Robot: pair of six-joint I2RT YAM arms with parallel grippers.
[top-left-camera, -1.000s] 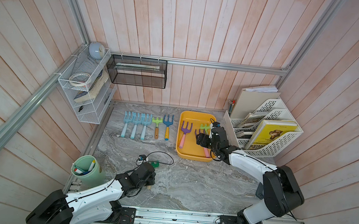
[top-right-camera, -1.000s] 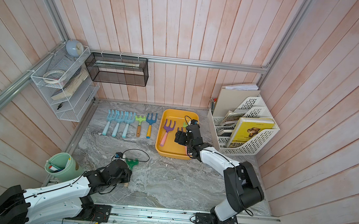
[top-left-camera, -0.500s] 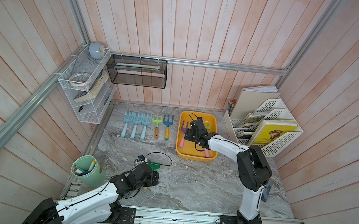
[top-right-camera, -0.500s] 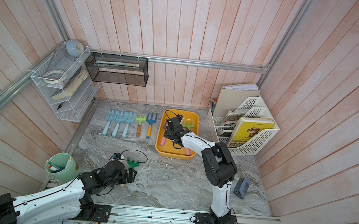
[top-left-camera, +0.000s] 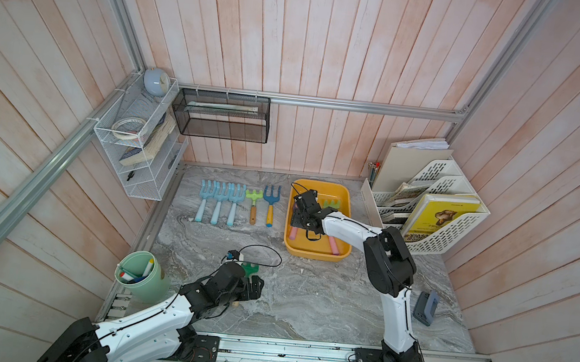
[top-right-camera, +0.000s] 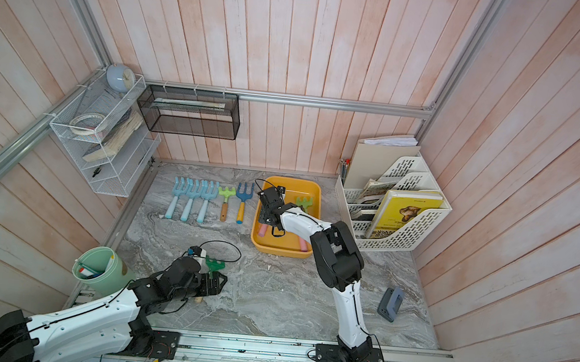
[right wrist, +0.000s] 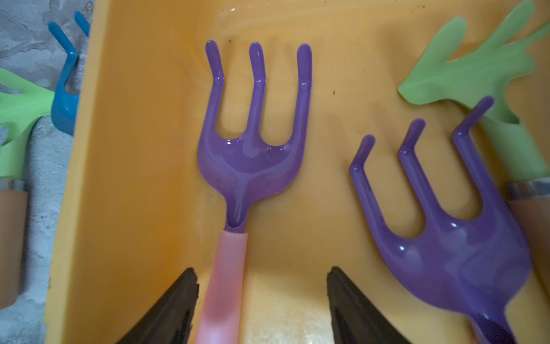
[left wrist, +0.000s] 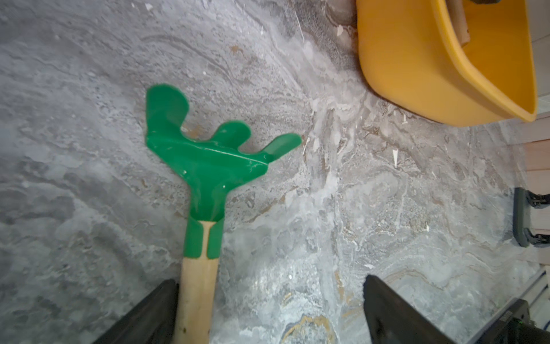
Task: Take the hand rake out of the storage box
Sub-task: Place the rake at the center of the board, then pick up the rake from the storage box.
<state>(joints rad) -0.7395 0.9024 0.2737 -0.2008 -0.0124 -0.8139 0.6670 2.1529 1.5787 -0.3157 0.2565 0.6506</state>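
— Box (top-left-camera: 313,256), where is it?
— At the back edge of the tabletop (top-left-camera: 305,301), right of the middle, just beside the white rack (top-left-camera: 456,228).
— What lies in it?
— A purple rake (right wrist: 253,155) with a pink handle, on the side nearest the row of rakes. A second purple rake (right wrist: 446,238) lies beside it, and a pale green rake (right wrist: 476,74) toward the box's back right corner.
— Right gripper (right wrist: 262,269)?
— Down inside the box, jaws apart, one finger (right wrist: 166,312) on each side of the pink handle. One finger is just beside the handle; I cannot tell whether it touches. The jaws are not clamped on it.
— Left gripper (left wrist: 269,280)?
— Low over the tabletop toward the front edge, left of the middle, jaws spread wide. A dark green rake (left wrist: 205,160) lies flat on the marble outside the box. Its wooden handle runs between the fingers, close against one and well apart from the other.
— And the row?
— Five rakes (top-left-camera: 236,194) lie side by side near the back edge, left of the box, heads toward the wall.
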